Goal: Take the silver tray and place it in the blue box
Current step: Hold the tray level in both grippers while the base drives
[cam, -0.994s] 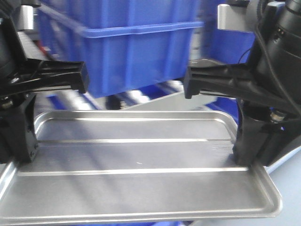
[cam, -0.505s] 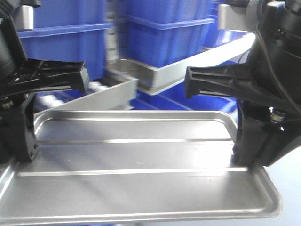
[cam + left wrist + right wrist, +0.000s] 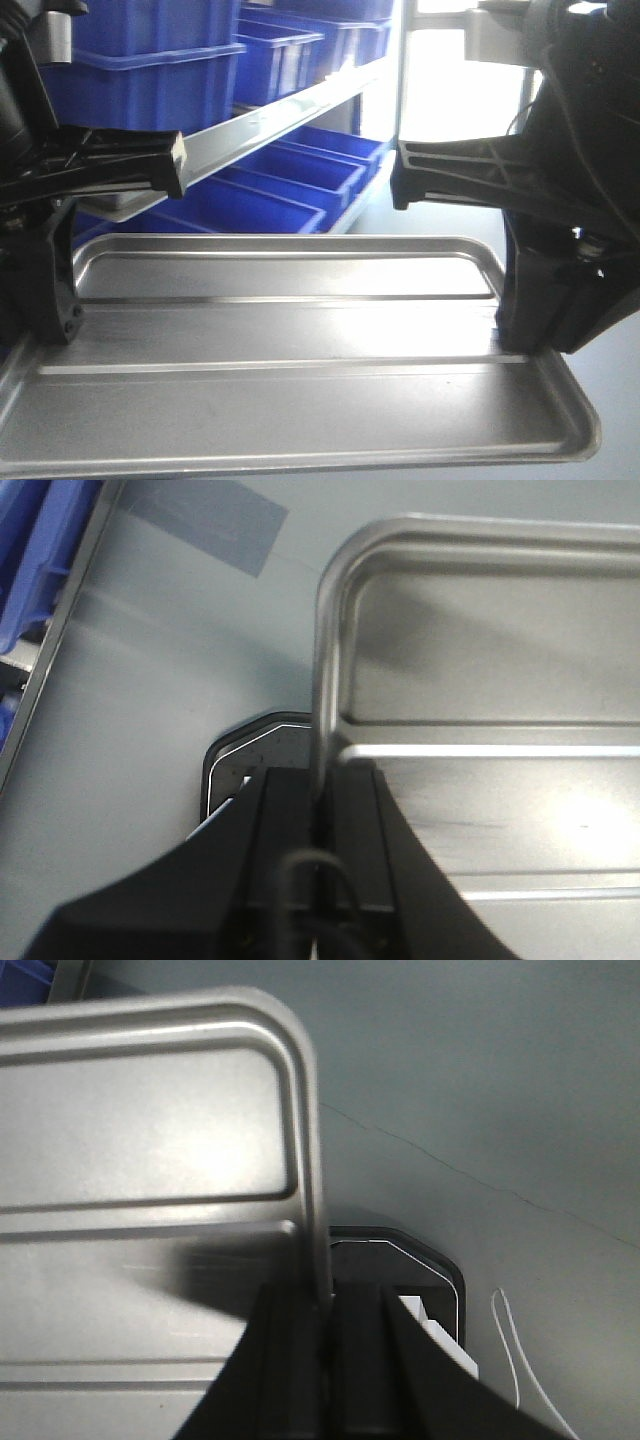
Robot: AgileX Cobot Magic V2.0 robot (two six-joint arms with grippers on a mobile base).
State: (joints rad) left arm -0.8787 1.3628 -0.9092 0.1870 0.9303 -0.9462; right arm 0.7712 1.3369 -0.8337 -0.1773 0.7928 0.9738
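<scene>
Two raised ridges (image 3: 290,298) cross the shiny, round-cornered silver tray (image 3: 300,420).

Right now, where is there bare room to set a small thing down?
The flat middle of the tray, between the left gripper and the right gripper, is bare. Its short edges are clamped. The shelves behind are crowded with blue boxes.

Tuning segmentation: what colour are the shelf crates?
Bright blue; the crates show best in the front-facing view.
</scene>
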